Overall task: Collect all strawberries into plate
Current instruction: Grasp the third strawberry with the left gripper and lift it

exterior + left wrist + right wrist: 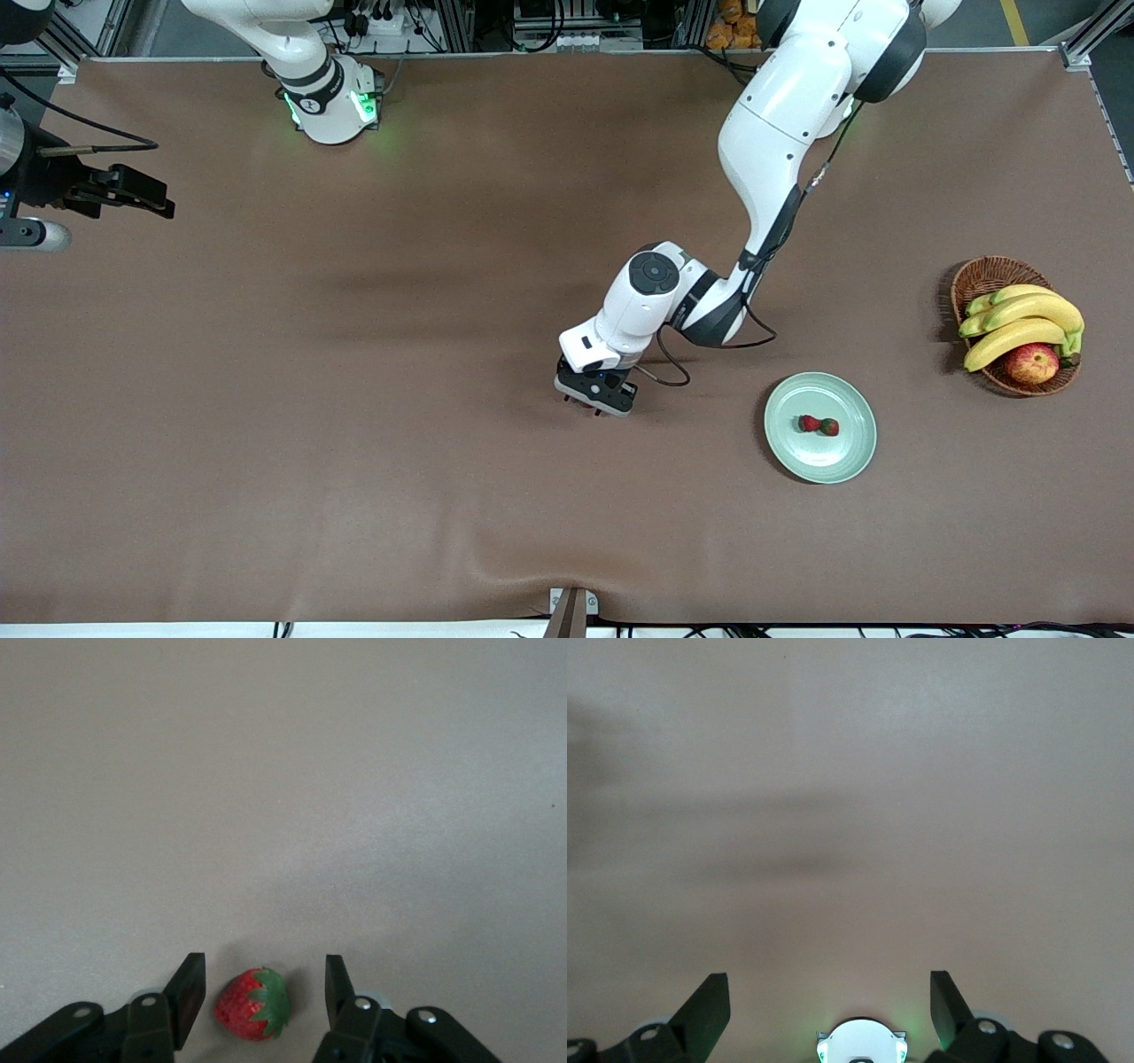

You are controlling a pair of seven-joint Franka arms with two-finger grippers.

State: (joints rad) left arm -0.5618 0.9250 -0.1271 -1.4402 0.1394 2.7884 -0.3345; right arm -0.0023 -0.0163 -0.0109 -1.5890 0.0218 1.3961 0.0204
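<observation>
Front view: my left end effector (595, 396) is down at the counter (354, 443) mid-table, toward the right arm's end from the plate (820, 427); two strawberries (818, 425) already sit in the plate, touching each other. Basket (1013, 325) with bananas (1019, 319) and apple (1031, 362) is past the plate at the left arm's end, not involved. My right end effector (133, 197) waits up at the right arm's edge. Left wrist view: third strawberry (252, 1005) lies on the counter between my fingers (186, 997), which are partway open, gaps on both sides, not gripping it yet. Right wrist view: right end effector (830, 1001) wide open, holding nothing, bare counter below. Progress: two of three done; left to do is grip the last berry and carry it to the plate.
</observation>
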